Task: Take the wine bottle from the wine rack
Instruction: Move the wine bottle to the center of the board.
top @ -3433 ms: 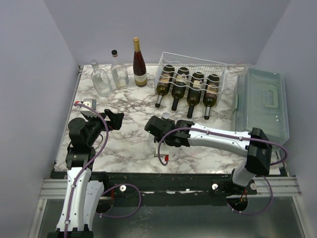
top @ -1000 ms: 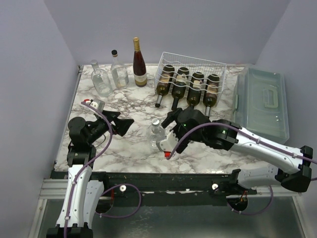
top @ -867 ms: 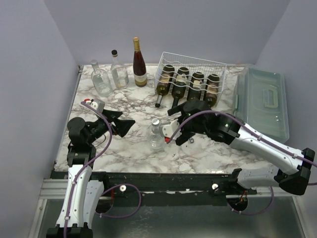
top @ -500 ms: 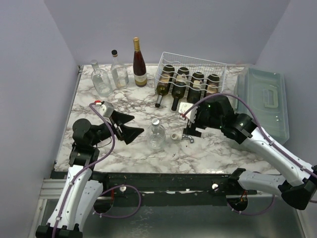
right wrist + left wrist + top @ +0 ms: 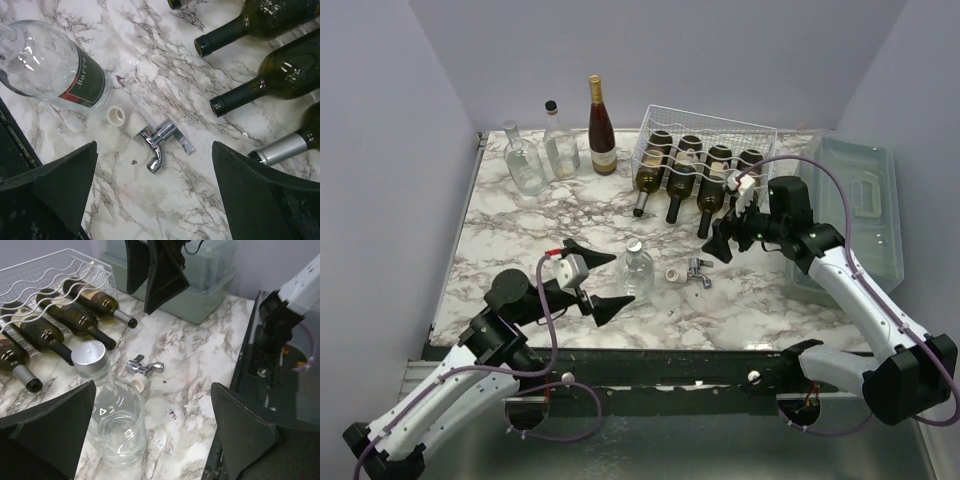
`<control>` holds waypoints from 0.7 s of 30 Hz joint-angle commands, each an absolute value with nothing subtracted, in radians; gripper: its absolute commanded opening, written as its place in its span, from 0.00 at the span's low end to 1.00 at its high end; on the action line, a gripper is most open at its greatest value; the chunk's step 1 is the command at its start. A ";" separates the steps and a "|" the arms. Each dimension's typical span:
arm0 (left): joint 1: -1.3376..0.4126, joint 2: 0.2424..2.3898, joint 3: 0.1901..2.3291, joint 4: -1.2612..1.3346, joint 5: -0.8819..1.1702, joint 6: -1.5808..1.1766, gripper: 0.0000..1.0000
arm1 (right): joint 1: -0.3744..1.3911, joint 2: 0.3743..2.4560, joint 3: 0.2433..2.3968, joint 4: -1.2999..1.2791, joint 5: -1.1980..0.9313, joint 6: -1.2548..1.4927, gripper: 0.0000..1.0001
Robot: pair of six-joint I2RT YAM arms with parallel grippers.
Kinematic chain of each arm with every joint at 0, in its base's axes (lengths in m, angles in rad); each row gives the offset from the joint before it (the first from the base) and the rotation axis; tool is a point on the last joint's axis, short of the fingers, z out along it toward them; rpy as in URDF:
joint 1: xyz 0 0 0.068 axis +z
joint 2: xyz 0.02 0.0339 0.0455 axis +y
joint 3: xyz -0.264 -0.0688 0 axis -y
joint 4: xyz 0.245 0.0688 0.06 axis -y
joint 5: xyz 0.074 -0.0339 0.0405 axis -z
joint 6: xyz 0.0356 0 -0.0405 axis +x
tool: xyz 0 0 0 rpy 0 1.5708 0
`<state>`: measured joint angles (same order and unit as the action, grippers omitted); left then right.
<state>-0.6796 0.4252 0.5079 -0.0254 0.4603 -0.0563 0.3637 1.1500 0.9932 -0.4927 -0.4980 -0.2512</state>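
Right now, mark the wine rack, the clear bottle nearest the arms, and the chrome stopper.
wine rack [image 5: 712, 120], top view, rear rim wire.
clear bottle [image 5: 117, 425], left wrist view, glass body.
chrome stopper [image 5: 160, 136], right wrist view, chrome middle.

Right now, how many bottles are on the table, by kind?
Dark green bottles lying in the wine rack: 4
Clear glass bottles: 3
Dark red bottle, standing: 1
Total: 8
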 commanded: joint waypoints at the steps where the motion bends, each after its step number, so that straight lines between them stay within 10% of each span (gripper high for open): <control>1: -0.804 0.450 0.446 -0.005 0.196 0.190 0.99 | 0.337 1.102 0.888 -0.306 -0.658 -0.111 1.00; 21: -0.832 0.798 0.286 0.622 0.010 0.074 0.95 | 0.291 1.030 0.808 -0.299 -0.746 -0.163 1.00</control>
